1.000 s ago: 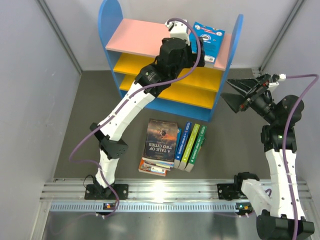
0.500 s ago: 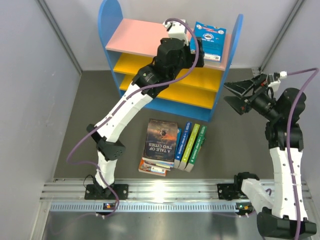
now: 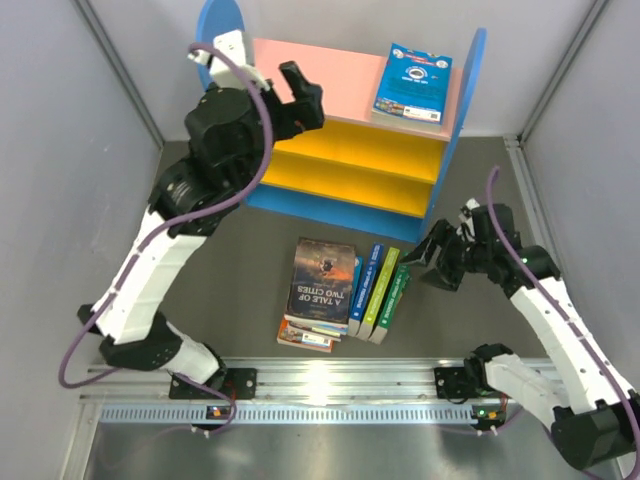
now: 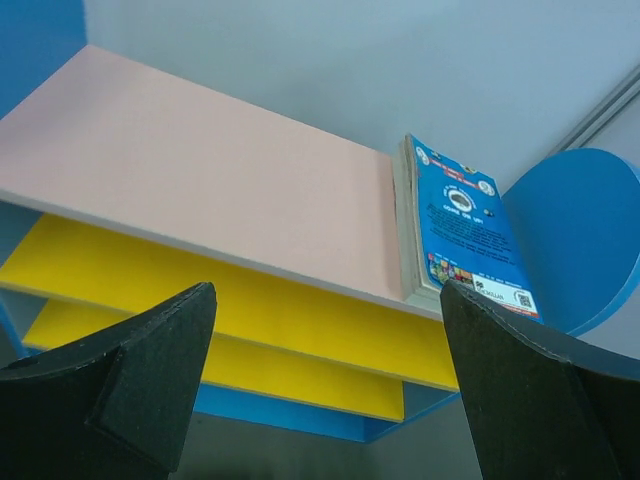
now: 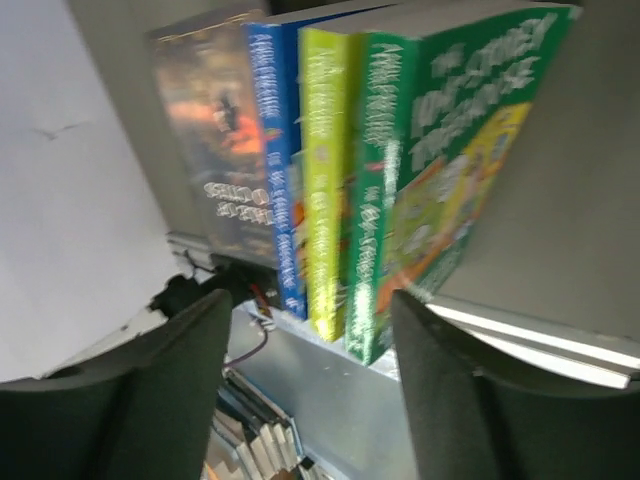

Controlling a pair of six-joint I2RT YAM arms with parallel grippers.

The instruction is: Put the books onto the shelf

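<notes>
One blue book lies flat at the right end of the shelf's pink top board. My left gripper hovers open and empty over the shelf's left front; in its wrist view the pink board and that blue book show beyond the open gripper. On the floor lie the dark "A Tale of Two Cities" on a small stack, then blue, yellow-green and green books side by side. My right gripper is low beside the green book, open, holding nothing.
Grey walls close in the left, right and back. The arms' metal rail runs along the near edge just below the floor books. The shelf's two yellow boards hold nothing that I can see.
My left arm has drawn back leftward from the blue book, which stays on the top board. My right arm has swung down and left to the floor books, its jaws narrowing a little.
</notes>
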